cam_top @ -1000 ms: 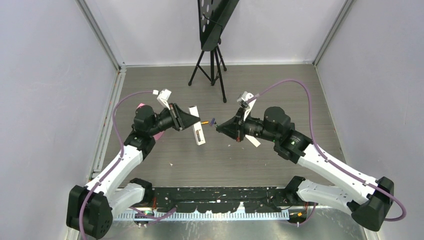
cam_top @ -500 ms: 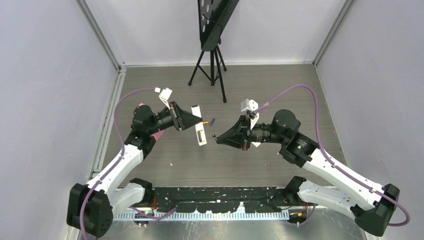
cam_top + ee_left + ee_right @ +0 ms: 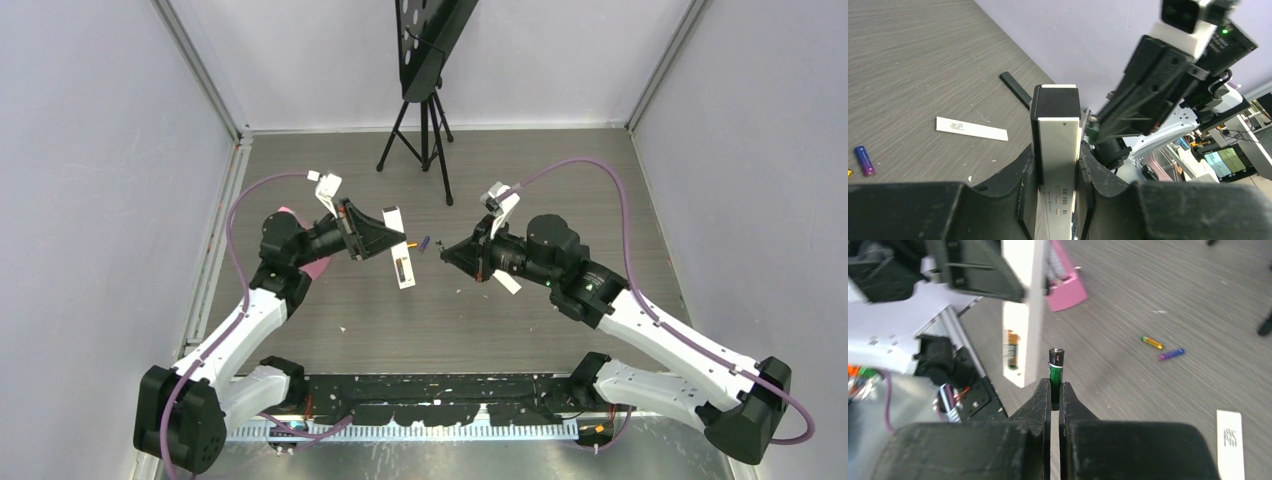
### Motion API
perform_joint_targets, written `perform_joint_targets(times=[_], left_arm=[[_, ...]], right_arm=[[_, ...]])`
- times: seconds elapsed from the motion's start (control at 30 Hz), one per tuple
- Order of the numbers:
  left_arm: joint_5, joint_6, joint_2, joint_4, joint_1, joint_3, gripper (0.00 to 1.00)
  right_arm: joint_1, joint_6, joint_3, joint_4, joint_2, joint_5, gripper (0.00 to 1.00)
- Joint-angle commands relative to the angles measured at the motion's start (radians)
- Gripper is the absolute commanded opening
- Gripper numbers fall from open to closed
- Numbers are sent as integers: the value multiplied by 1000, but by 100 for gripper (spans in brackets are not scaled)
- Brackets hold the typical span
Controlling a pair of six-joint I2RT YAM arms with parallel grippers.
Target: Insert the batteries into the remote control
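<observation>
Grey wood-grain tabletop [image 3: 330,180], enclosed by pale lilac panels. Left: the left gripper [image 3: 385,243] is clamped across the long edges of a white remote control [image 3: 398,262], which is held raised and roughly level. Centre: an orange-yellow battery [image 3: 408,244] and a purple battery [image 3: 425,243] are left lying loose on the table, just beside each other. Right: the right gripper [image 3: 443,252] is closed on a dark battery [image 3: 1056,371], gripped at its lower end and presented near the remote, not yet touching. For a clean insertion, the remote is best kept still, the cell lined up with the vacant slot, polarity checked, and the spring end entered first. In the right wrist and top views is the open bay shown, with a seated battery [image 3: 1012,350] occupying one slot; in the left wrist view the bay is hidden and only a closed white face is presented.
</observation>
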State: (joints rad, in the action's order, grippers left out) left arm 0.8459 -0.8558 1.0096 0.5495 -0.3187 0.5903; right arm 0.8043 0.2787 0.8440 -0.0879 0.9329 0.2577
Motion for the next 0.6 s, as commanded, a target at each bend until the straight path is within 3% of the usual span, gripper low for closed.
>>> perform_joint_targets(times=[0.0,0.07,0.2,0.43,0.57], left_arm=[[20,-11,-25,106,4,-4,0],[11,-10,-29,99,4,-5,0],[-5,-5,-37,74,4,-2,0],[-31,3,-40,48,4,-4,0],[-37,7,-37,38,4,-5,0]], right_arm=[[3,120,16,-60,49,-269,0],[3,216,37,-145,110,-418,0],[1,579,112,-486,272,-801,0],[-1,983,0,-472,400,-746,0],[9,1154,14,-516,458,-789,1]])
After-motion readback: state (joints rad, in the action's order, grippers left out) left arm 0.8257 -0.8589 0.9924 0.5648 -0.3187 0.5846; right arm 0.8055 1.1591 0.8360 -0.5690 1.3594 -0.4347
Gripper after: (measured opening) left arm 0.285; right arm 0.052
